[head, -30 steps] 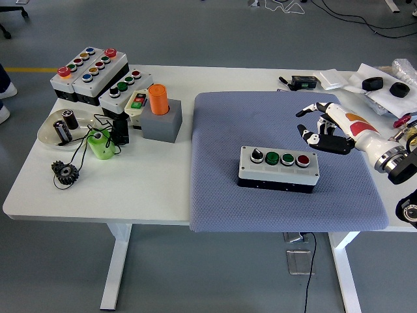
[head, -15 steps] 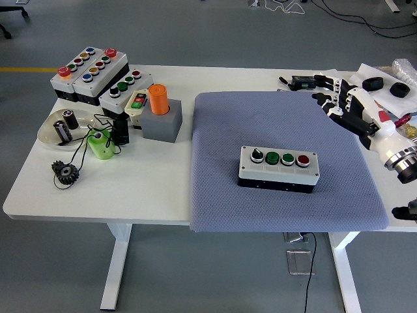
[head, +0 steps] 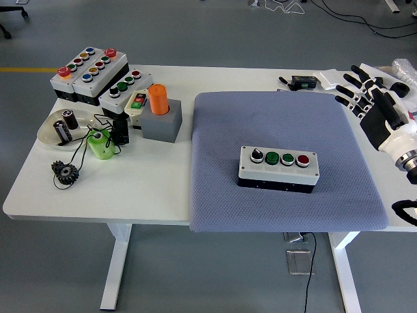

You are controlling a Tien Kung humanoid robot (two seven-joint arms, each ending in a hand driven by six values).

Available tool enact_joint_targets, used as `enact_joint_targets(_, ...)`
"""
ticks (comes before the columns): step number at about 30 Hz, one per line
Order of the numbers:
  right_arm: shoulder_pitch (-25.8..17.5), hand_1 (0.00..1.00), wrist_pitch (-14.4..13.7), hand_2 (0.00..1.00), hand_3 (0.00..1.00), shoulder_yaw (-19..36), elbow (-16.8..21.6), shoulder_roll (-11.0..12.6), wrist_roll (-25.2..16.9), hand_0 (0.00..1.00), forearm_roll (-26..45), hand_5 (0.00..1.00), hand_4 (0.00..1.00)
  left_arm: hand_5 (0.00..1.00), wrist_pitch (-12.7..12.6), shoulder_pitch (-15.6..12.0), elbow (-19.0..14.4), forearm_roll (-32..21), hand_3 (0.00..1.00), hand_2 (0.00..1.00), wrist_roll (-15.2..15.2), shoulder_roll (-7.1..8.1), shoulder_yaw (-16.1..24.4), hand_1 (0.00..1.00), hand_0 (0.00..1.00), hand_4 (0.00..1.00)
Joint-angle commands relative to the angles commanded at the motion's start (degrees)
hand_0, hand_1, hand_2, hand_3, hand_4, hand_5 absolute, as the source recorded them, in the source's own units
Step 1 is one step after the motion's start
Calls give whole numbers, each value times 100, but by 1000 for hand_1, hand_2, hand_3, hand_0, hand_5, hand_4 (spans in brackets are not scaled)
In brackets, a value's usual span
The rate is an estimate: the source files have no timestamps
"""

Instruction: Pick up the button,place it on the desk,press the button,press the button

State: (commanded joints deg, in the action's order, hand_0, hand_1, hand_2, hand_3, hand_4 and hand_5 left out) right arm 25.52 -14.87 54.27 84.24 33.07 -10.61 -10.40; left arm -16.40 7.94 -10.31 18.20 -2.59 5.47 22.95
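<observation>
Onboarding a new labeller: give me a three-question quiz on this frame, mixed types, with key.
1. True or false: the right hand is holding the grey four-button control box.
2. Which button on that box sits at the picture's right end? A) black B) green C) red
3. Fill in: the box rests on the blue-grey fabric ____.

Key:
1. False. The hand hangs over the white table's right edge, fingers spread, apart from the box.
2. C, the red button.
3. Mat.
</observation>
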Motion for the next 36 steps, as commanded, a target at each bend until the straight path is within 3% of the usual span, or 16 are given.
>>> enact_joint_targets(2, -5, 774, -7, 839, 839, -11, -6, -4, -6, 863, 390, 518, 618, 998, 1, -7, 0, 23, 503, 697, -6, 0, 11, 701, 651, 317)
enact_joint_targets(10, -32, 770, -50, 832, 820, -41, -33, -13, -140, 860, 794, 524, 610, 998, 7, -31, 0, 83, 503, 697, -17, 3, 31, 700, 651, 317)
enact_joint_targets(34, -23, 761, -87, 813, 805, -78, -66, -18, -124, 854, 1097, 538, 575, 998, 10, -19, 0, -192, 504, 697, 40, 4, -158, 701, 650, 315)
enact_joint_targets(36, -22, 756, -95, 804, 802, -73, -70, -16, -130, 845, 1117, 587, 558, 998, 10, -19, 0, -196, 504, 697, 43, 7, -161, 701, 650, 317)
